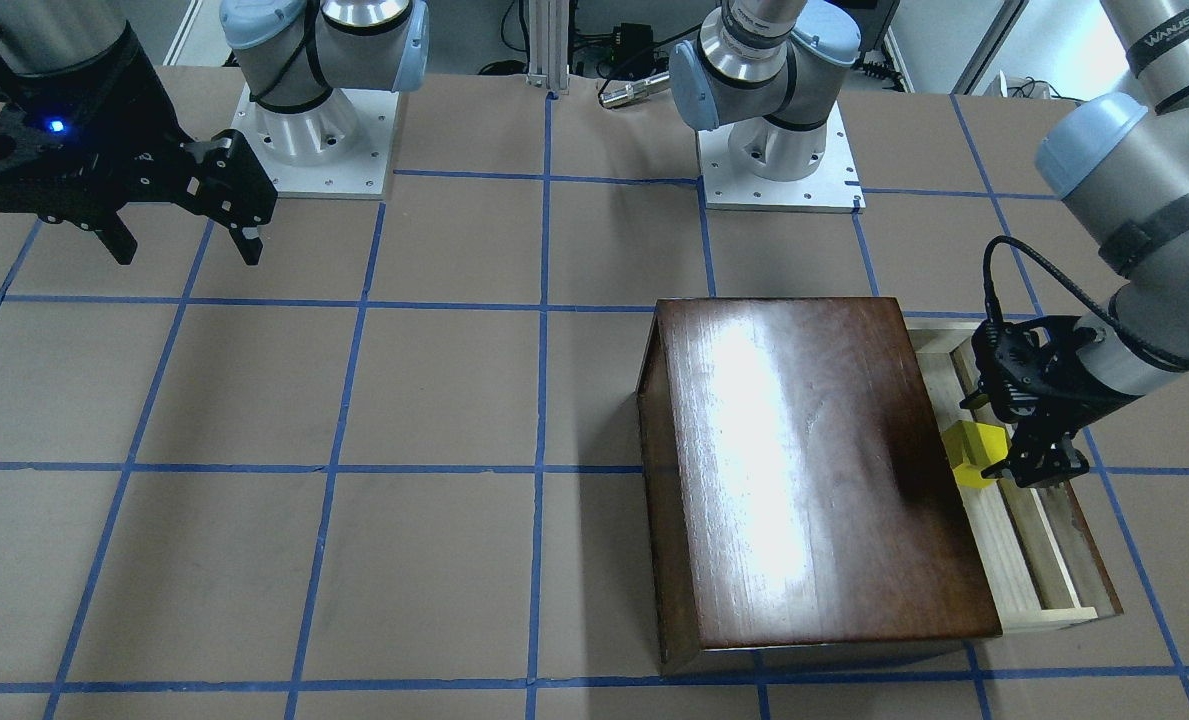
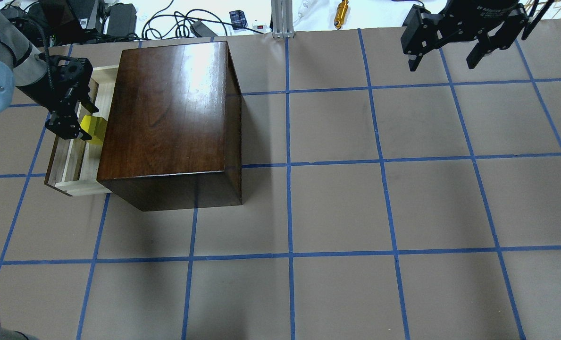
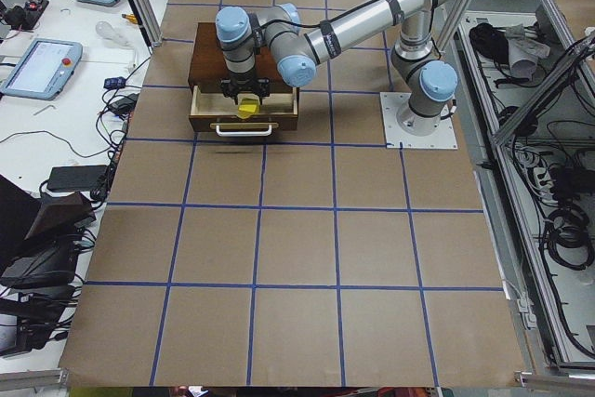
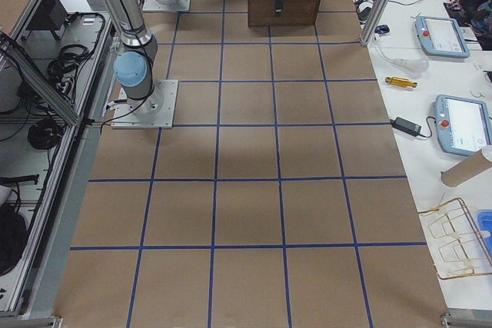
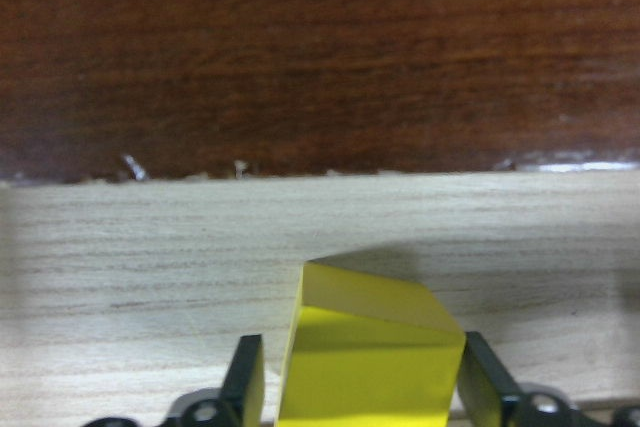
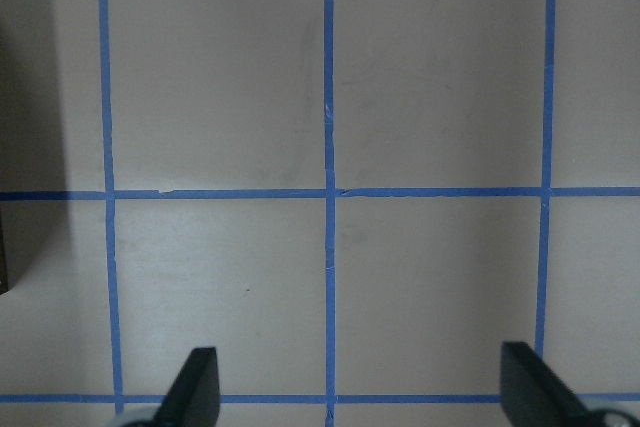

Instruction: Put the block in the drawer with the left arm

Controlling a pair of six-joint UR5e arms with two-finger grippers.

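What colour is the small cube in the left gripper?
The small cube is bright yellow; clearest in left wrist view.

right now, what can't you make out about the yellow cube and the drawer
- Whether the small bright yellow cube rests on the pale wooden drawer's floor: its underside faces away in the left wrist view, too small elsewhere.
- Whether the left fingers touch it: a thin gap shows on one side, blurred.
- The drawer's back part: under the glossy dark-brown wooden box, overhead view.

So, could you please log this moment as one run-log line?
left gripper: open around yellow block over open drawer | right gripper: open, raised above table | grip: none
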